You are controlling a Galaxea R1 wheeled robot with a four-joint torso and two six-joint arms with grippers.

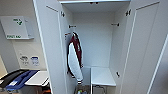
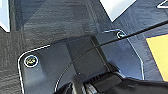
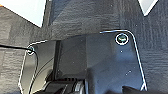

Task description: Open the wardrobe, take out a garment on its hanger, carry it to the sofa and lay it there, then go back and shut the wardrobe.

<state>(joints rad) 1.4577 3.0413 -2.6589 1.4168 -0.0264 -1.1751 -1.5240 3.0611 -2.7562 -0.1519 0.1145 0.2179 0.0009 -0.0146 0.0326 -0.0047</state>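
Note:
The wardrobe (image 1: 97,37) stands straight ahead and close, tall and white. Both of its doors are swung wide, the left door (image 1: 50,45) and the right door (image 1: 142,50). On the inside left hangs a maroon jacket with white sleeves (image 1: 74,58), dangling from near a small fitting (image 1: 72,26). A matching fitting (image 1: 115,24) sits on the right inner wall. Low on the right inside is a white shelf (image 1: 101,76). Some small items lie at the wardrobe's bottom (image 1: 81,91).
A white first-aid box (image 1: 16,27) hangs on the wall at left. Below it stand a blue bin, a black bin (image 1: 17,80) and a white tabletop (image 1: 37,78). Dark carpet (image 2: 50,22) shows in both wrist views, with a yellow patch (image 2: 158,55).

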